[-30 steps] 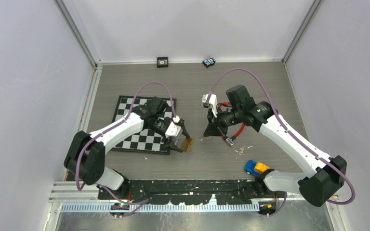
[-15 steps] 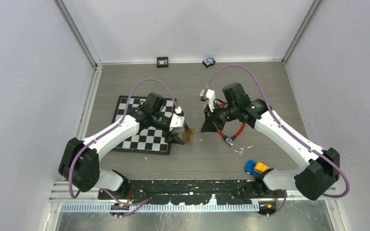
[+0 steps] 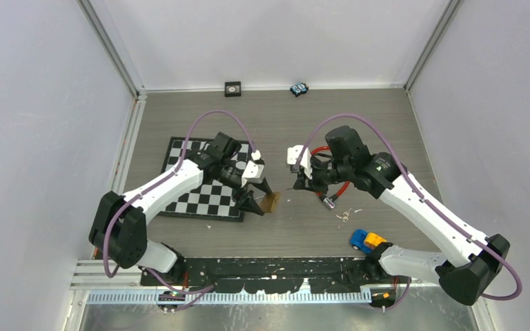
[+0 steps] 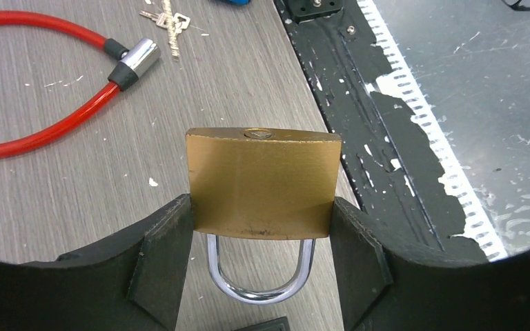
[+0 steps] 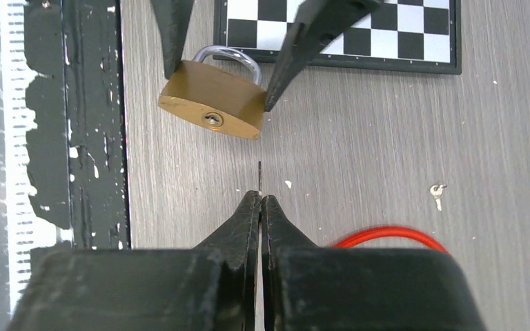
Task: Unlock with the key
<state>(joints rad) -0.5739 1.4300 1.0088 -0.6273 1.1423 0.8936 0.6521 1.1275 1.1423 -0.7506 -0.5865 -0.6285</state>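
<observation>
My left gripper (image 4: pixel 261 227) is shut on a brass padlock (image 4: pixel 262 183), its fingers on the body's two sides, the steel shackle toward the wrist and the keyhole end facing away. In the top view the padlock (image 3: pixel 270 201) hangs well above the table, right of the chessboard. My right gripper (image 5: pixel 260 200) is shut on a thin key (image 5: pixel 259 176), seen edge-on and sticking out of the tips. The key points at the padlock (image 5: pixel 210 100), a short gap below and right of its keyhole. In the top view the right gripper (image 3: pixel 298 185) faces the padlock from the right.
A chessboard (image 3: pixel 200 186) lies under my left arm. A red cable lock (image 3: pixel 338 186) lies under my right wrist, with loose keys (image 3: pixel 345 216) beside it. A blue and yellow toy car (image 3: pixel 367 241) sits near the right base. Two small objects (image 3: pixel 232 87) rest by the back wall.
My left gripper has shifted a little with the padlock and turned its keyhole end toward the right gripper. My right arm has swung its wrist, and the shut gripper now lines up facing the padlock.
</observation>
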